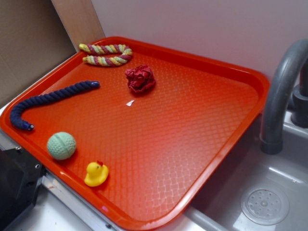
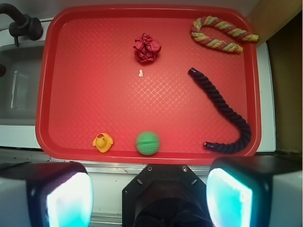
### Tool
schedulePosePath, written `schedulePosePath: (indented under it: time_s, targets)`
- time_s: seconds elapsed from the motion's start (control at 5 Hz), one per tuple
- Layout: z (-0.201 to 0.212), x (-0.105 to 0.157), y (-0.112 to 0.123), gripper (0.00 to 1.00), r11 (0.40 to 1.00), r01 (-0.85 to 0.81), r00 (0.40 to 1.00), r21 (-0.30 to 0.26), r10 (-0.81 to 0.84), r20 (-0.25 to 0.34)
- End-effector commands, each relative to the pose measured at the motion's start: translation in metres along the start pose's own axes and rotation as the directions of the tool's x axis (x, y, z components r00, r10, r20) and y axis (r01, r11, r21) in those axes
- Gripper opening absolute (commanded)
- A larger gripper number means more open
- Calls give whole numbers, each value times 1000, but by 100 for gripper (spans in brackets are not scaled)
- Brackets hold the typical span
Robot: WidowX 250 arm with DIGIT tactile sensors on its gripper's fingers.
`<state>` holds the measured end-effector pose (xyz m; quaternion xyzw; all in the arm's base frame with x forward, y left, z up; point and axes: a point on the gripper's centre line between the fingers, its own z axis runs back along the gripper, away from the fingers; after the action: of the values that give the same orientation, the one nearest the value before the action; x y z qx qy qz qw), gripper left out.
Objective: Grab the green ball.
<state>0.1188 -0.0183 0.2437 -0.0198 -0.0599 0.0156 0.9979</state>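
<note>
A large orange-red plastic tray (image 1: pixel 207 62) with a raised rim and a diamond-textured floor holds everything, and it rests partly over a grey sink basin (image 1: pixel 269 192) beside a curved grey faucet (image 1: pixel 281 91); the small pale mint-green ball (image 1: pixel 61 145), matte with grooved seams, sits on the tray floor close to the near rim, just beside a small yellow rubber duck (image 1: pixel 96 173) and apart from it; a dark navy twisted rope (image 1: pixel 48 100) curves along one side of the tray, one end lying near the ball without touching it; a yellow, pink and green braided rope (image 1: pixel 107 54) is bent into a U in the far corner; a crumpled red wad (image 1: pixel 140 78) lies towards the middle of the far half, with a tiny white scrap (image 1: pixel 130 103) just beside it; in the wrist view the gripper (image 2: pixel 150 198) hangs outside the tray's near rim, its two fingers (image 2: pixel 229 196) spread wide with nothing between them, and the ball (image 2: pixel 147 143) lies just inside that rim, roughly in line with the gap.
</note>
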Motion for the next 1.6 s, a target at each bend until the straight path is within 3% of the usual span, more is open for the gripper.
schedulePosePath:
  time_s: [0.0, 0.2, 0.4, 0.6, 0.8, 1.0, 1.4]
  targets:
    - [0, 0, 0, 100, 1000, 0, 1000, 0, 0, 0]
    - [-53, 10, -33, 100, 998, 30, 997, 61, -25, -78]
    - [-105, 4, -35, 100, 990, 65, 995, 125, -55, -85]
    - [-154, -2, -1, 100, 974, 165, 984, 153, -153, -90]
    - [-180, -9, 30, 100, 974, 201, 976, 107, -190, -102]
    - [-208, -21, 18, 100, 968, 251, 954, -1, -248, -168]
    - [-219, -36, -16, 100, 954, 300, 942, 4, -295, -159]
